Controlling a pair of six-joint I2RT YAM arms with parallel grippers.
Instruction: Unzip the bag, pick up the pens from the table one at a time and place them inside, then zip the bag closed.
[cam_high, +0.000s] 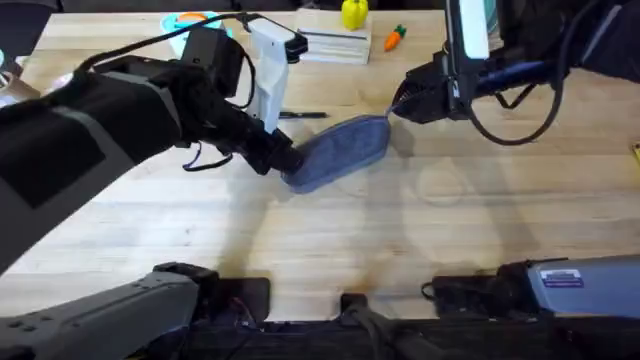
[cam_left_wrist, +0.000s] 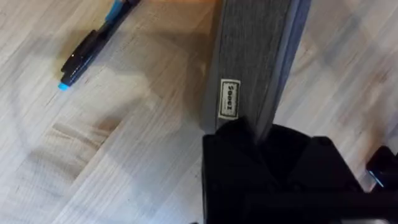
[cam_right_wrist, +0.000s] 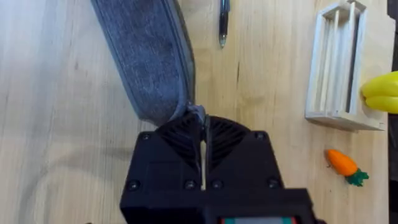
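At mid-table (cam_high: 420, 240), the bag (cam_high: 340, 152) lies stretched between the left gripper (cam_high: 283, 160), clamped on its end, and the right gripper (cam_right_wrist: 202, 134), pinched on the zip pull; the pull may slip free. A pen (cam_high: 303, 115) lies just beyond.

pale plank tabletop (cam_high: 420, 240) under even light; wooden slatted rack (cam_right_wrist: 343, 68) near far edge.
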